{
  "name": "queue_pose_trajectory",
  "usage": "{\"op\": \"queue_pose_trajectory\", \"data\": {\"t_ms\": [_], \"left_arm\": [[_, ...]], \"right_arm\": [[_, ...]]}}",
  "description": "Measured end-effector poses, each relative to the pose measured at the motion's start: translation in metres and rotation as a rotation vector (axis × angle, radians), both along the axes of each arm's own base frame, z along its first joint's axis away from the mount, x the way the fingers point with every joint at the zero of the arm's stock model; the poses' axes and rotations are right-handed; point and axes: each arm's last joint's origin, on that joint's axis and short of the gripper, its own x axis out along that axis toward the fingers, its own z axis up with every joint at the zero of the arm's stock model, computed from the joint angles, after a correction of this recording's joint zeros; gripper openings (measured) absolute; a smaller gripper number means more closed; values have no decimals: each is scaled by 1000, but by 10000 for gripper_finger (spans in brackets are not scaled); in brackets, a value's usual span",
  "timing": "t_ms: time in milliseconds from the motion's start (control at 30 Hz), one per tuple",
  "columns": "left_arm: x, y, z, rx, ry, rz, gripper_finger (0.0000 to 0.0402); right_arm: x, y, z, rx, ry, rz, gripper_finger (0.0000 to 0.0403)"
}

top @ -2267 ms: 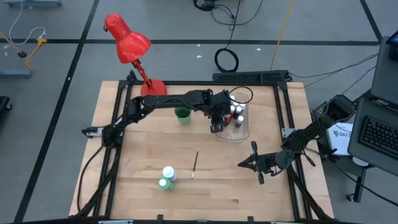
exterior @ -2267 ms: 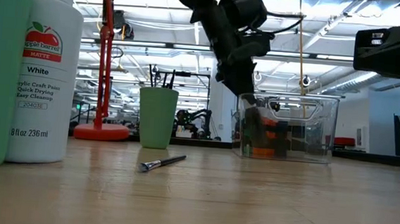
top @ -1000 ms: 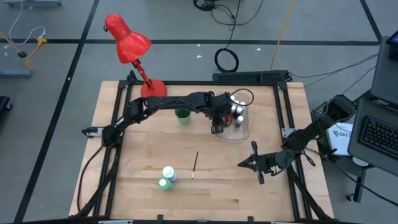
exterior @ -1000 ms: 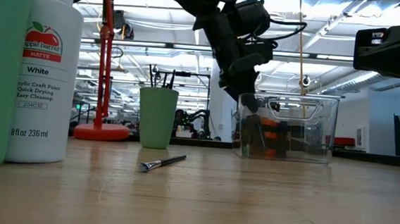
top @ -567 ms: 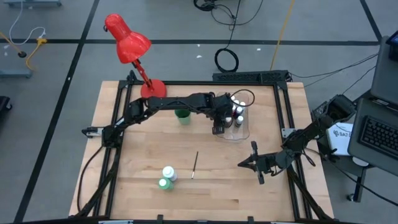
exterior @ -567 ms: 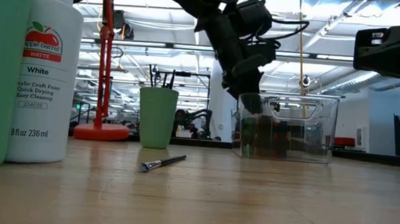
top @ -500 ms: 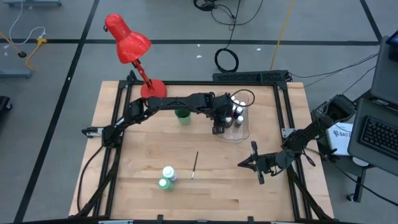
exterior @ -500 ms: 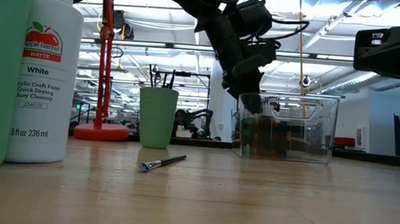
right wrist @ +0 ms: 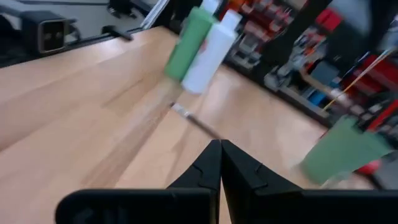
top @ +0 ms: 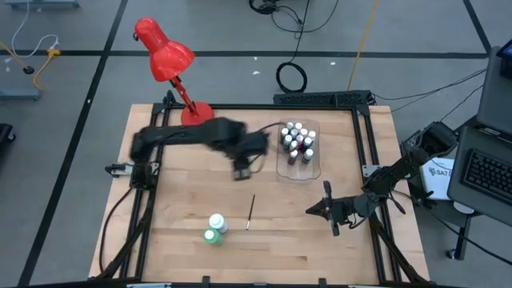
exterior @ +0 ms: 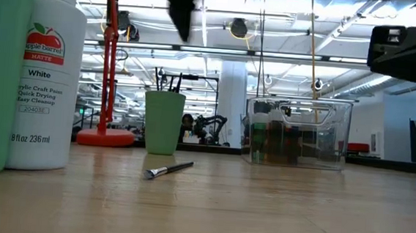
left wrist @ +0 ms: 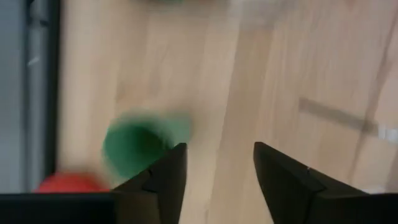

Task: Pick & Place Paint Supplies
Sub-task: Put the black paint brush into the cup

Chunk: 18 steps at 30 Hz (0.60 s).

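Left end effector (top: 241, 171) raised over worktop (top: 272, 248), blurred, fingers apart, empty. Right end effector (top: 312, 211) at 4 o'clock, closed. Small bottles (top: 297, 142) in tray (top: 298, 173); brush (top: 250, 212), white bottle (top: 217, 222), green bottle (top: 210, 235) at 6 o'clock.

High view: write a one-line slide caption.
Left end effector above the table near green cup, left of clear tray of small paint bottles; one brush lies loose.
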Motion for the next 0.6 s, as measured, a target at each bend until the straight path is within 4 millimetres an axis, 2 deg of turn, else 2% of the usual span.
{"op": "queue_pose_trajectory", "data": {"t_ms": [100,233,333,400,467,600], "left_arm": [[-41,-32,36,61,-25,55,146],[-99,-76,88,97,-261,29,74],[-144,-95,115,156,-432,33,19],[-171,-104,125,209,-559,75,7],[-196,-106,127,232,-646,110,12],[-228,-101,111,212,-717,177,10]], "right_arm": [[1,-1,5,-47,-55,-28,4],[4,-4,11,-45,-105,-47,4],[5,-6,11,-46,-106,-59,4],[6,-7,11,-49,-107,-66,4],[7,-8,11,-59,-106,-70,4],[7,-9,11,-65,-106,-76,4]]}}
